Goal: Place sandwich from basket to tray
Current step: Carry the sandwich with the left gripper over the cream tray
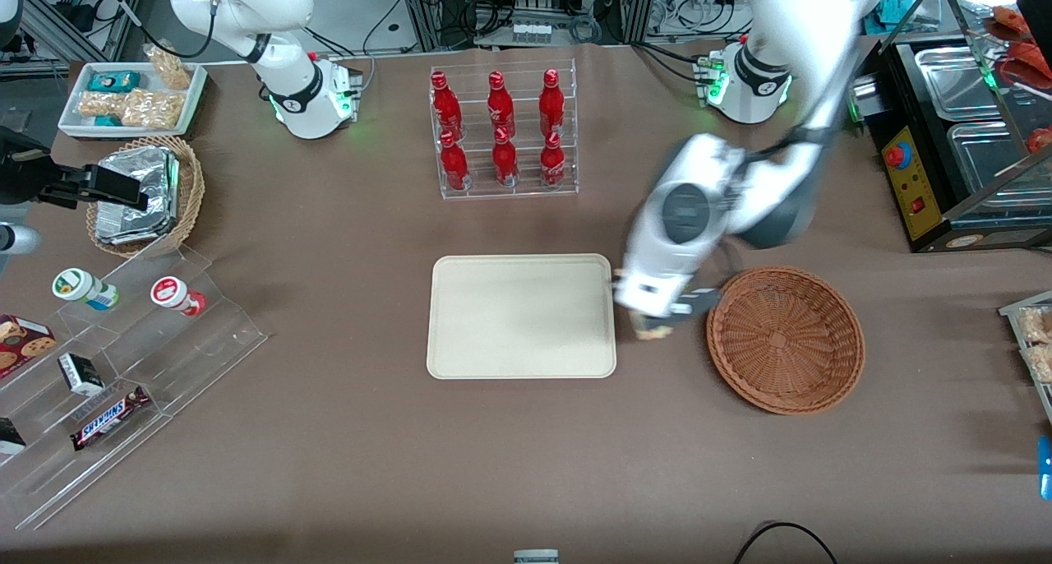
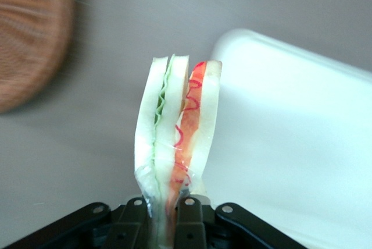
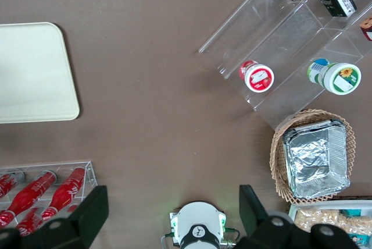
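Left wrist view: my tool (image 2: 165, 214), clamped on the sandwich (image 2: 177, 132), hangs between basket (image 2: 29, 39) and tray (image 2: 290, 144), just beside the tray.

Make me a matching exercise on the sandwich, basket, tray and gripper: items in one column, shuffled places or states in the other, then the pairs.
Items:
1. sandwich
2. basket
3. tray
4. gripper

States:
A. woven, nothing in it
B. between tray and basket, above the table
C. cream, nothing on it
D. clamped upright in the jaws

Pairs: 1-D, 2-A, 3-C, 4-B
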